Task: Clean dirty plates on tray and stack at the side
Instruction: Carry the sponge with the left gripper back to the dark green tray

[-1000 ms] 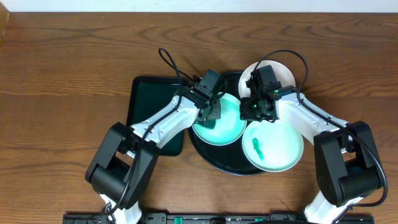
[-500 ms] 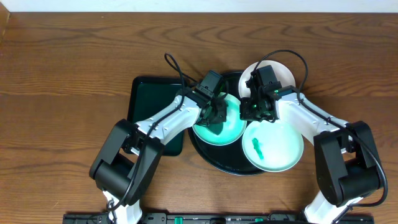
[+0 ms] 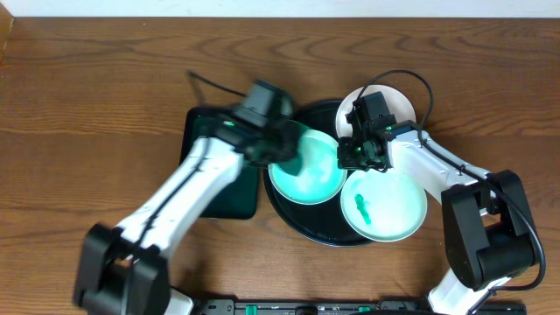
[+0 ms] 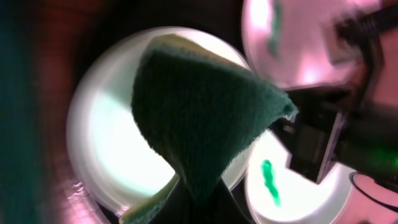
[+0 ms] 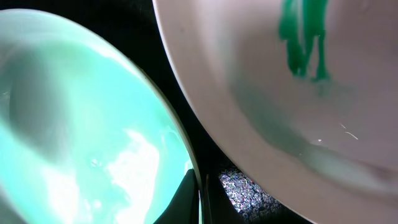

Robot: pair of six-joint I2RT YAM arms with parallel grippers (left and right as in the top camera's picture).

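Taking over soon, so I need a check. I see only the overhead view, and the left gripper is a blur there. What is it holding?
Observer: The left wrist view shows the left gripper shut on a dark green sponge with a yellow underside.
Operator: And the right gripper, is it gripping anything?
Observer: In the right wrist view the right gripper is closed at the rim of the middle plate, apparently pinching it.
Operator: Do the middle and front plates touch there?
Observer: No. That view shows a strip of black tray between the middle plate and the smeared front plate.
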